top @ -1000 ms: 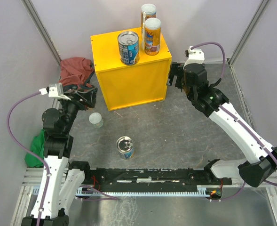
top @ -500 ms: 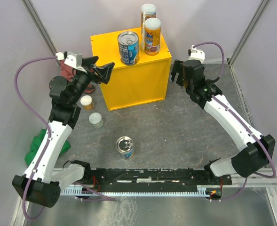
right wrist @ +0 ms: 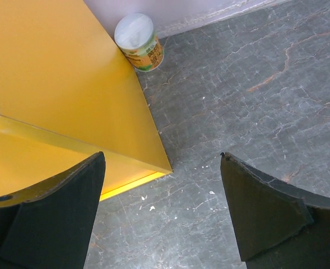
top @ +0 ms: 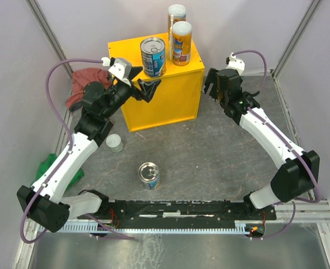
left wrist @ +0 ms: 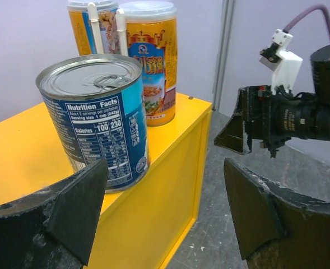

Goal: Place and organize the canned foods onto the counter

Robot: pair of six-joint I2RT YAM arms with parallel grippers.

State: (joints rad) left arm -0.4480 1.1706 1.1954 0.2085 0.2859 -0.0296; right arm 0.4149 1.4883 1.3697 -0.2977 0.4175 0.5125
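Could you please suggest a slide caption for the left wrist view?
Open left gripper facing the blue-labelled tin on the yellow counter, two orange-labelled cans standing behind it.

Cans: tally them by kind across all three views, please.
Blue-labelled tins: 2
Tall orange-labelled cans: 2
Short white-lidded cans: 2
Total in view: 6

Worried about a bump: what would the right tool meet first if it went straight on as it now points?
Likely the table by the lower corner of the yellow box, where the right tool points down. Depth is unclear; it might clip the box.
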